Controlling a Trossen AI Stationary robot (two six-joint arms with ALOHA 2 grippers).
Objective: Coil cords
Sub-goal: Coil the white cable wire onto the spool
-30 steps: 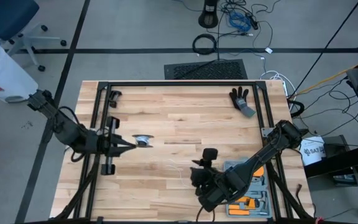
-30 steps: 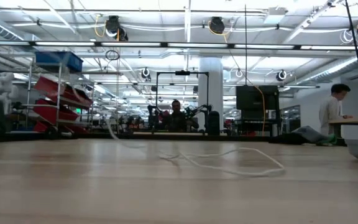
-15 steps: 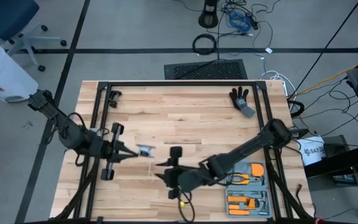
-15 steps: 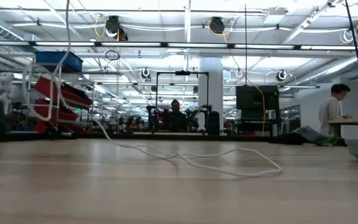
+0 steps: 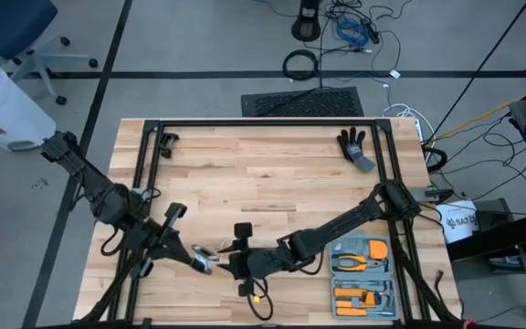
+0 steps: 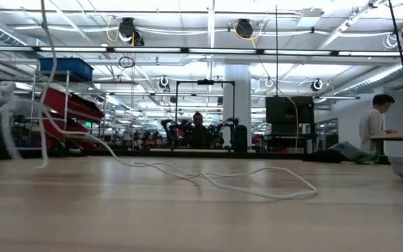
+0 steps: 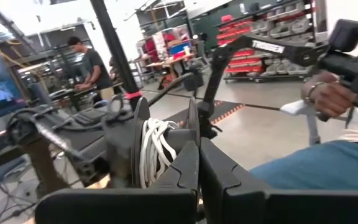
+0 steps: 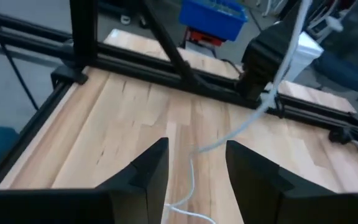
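Reel [image 7: 160, 152], part-wound: pinched in left gripper [image 5: 201, 262] for winding. Right gripper [image 8: 194, 165] spread astride cord [image 6: 208, 177], guiding.

Near the table's [image 5: 272, 174] front edge, the left gripper [image 5: 199, 261] holds the reel [image 5: 205, 262]. The right gripper [image 5: 229, 260] sits just beside it. A tool tray [image 5: 365, 274] lies at the front right.

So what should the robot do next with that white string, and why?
Probably close the right tool on the thin white cord, which runs between its open fingers, then guide it round the small black reel, partly wound and held in the shut left tool.
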